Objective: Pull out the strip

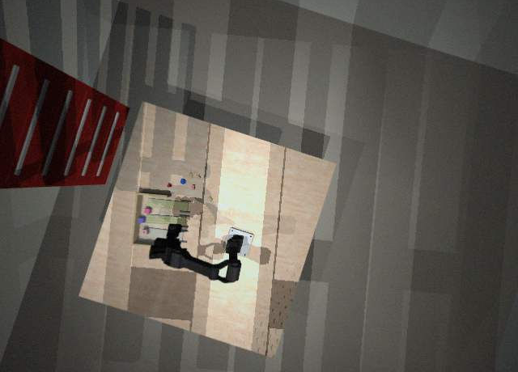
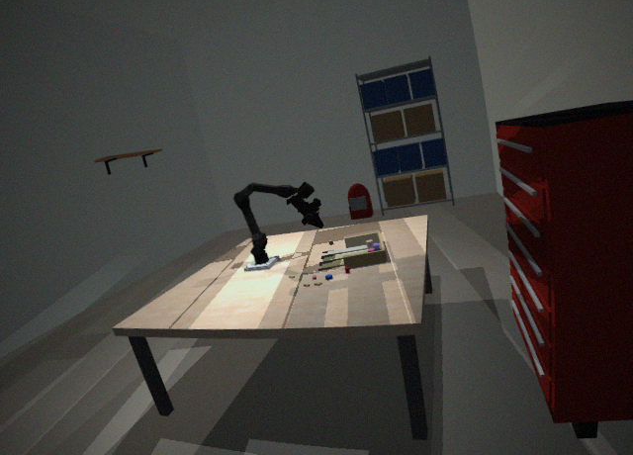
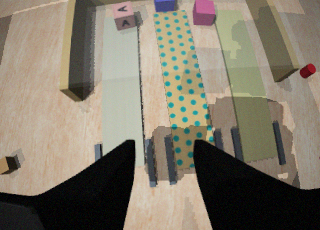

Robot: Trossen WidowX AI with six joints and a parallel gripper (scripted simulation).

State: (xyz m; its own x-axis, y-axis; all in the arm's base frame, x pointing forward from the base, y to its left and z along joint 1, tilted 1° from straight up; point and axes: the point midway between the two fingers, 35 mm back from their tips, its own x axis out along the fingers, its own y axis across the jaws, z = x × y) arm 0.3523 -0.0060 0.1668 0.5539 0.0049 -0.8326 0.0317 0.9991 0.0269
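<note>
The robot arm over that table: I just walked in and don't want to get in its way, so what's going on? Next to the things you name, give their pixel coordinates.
The gripper [image 3: 164, 148] is above the near ends of three strips and holds nothing. The labelled cube [image 3: 124, 16], pink with an "A", rests on the far end of the plain pale strip [image 3: 121, 80]. That strip is the one to pull out, before the cube is lifted; neither is done. The dotted strip [image 3: 182, 75] beside it should stay put.
</note>
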